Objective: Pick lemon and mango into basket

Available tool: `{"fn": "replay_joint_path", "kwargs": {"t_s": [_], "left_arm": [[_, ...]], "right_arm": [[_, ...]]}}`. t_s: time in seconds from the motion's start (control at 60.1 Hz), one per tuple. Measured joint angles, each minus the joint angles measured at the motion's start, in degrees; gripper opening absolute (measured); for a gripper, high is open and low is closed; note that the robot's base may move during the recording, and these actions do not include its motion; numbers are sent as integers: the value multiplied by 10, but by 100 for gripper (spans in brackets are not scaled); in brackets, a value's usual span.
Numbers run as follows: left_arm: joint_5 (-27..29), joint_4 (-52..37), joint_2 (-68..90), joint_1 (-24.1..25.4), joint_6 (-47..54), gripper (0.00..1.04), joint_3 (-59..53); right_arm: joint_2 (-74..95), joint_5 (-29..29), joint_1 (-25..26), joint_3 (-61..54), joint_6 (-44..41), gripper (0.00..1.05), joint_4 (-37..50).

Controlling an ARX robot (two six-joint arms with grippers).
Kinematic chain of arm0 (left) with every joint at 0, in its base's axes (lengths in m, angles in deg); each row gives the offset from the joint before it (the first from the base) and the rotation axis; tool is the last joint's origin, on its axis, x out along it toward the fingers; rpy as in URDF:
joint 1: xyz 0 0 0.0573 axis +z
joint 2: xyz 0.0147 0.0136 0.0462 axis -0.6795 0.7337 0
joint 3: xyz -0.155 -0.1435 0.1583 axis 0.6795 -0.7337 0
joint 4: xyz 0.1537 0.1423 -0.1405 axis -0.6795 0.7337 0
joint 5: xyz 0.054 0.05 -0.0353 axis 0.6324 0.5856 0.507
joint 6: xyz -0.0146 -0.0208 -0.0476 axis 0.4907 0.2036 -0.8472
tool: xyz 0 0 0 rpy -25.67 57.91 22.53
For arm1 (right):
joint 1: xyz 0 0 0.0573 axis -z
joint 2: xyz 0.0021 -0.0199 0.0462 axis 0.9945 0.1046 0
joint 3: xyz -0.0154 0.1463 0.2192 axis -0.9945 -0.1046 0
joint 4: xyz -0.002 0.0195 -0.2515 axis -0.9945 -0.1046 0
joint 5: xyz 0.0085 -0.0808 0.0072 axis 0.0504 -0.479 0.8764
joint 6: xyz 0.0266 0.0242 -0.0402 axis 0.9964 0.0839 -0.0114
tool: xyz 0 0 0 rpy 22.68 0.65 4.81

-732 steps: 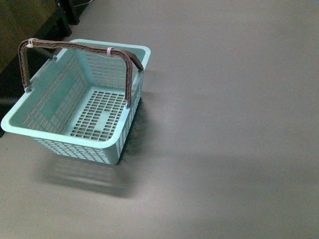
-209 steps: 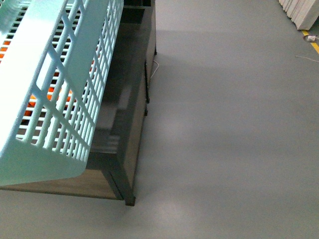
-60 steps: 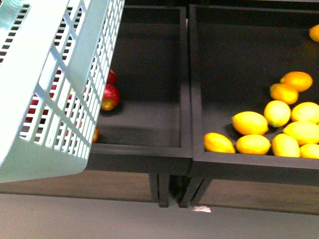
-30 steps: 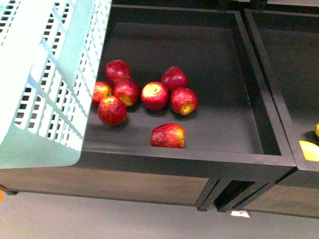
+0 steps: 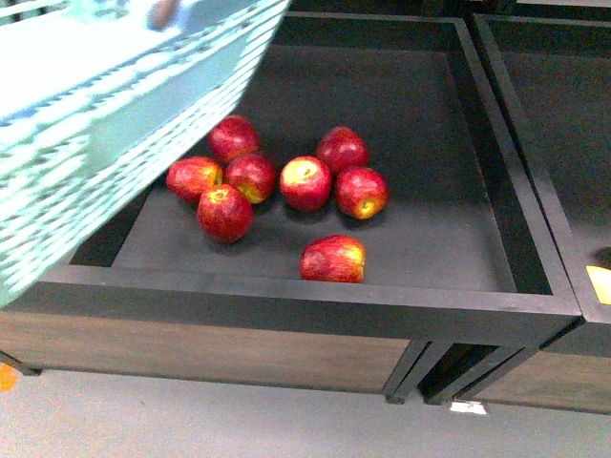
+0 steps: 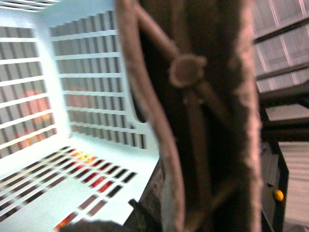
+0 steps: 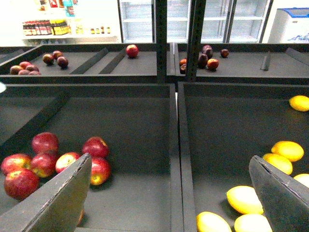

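The pale aqua basket (image 5: 105, 114) hangs blurred and tilted across the upper left of the front view, over a bin of red apples (image 5: 305, 181). In the left wrist view its brown ribbed handle (image 6: 193, 111) fills the frame, with the slotted floor (image 6: 72, 183) behind it. My left gripper is shut on that handle; its fingers are hidden. My right gripper (image 7: 169, 193) is open and empty above the divider between two bins. Small rounded yellow-orange lemons (image 7: 288, 150) lie in the bin beside longer all-yellow fruits (image 7: 246, 199). No mango shows.
Black display bins with raised walls (image 5: 286, 305) stand on wooden bases. Red apples (image 7: 43, 159) fill one bin. Further bins (image 7: 130, 50) behind hold dark red fruit. Grey floor (image 5: 191, 420) lies in front. Upright posts (image 7: 195, 38) rise at the back.
The front view has stayed on the apple bin. The basket has swung up and now lies flatter and blurred across the upper left.
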Motion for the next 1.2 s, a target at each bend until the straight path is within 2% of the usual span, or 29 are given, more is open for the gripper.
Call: {"fn": "replay_joint_path", "kwargs": {"t_s": [0.083,0.183,0.383,0.616,0.849,0.899,0.949,0.999,1.099,1.199], "left_arm": [[-71,-3,92,-33,34,5,98],[-126,-1,138,-66,57,5,150],[-190,-8,155,-125,47,5,164],[-198,-35,104,-151,45,5,98],[-191,-32,98,-157,45,5,89],[-192,-32,98,-156,46,5,89],[-192,-32,98,-156,46,5,89],[-192,-32,98,-156,46,5,89],[-197,-32,98,-158,46,5,89],[-196,-32,98,-158,45,5,88]], "right_arm": [[0,0,0,0,0,96,0],[0,0,0,0,0,96,0],[0,0,0,0,0,96,0],[0,0,0,0,0,96,0],[0,0,0,0,0,96,0],[22,47,15,17,9,96,-47],[85,141,55,54,21,96,-134],[140,198,89,75,27,96,-166],[251,280,169,97,52,96,-119],[361,295,230,130,78,96,-32]]}}
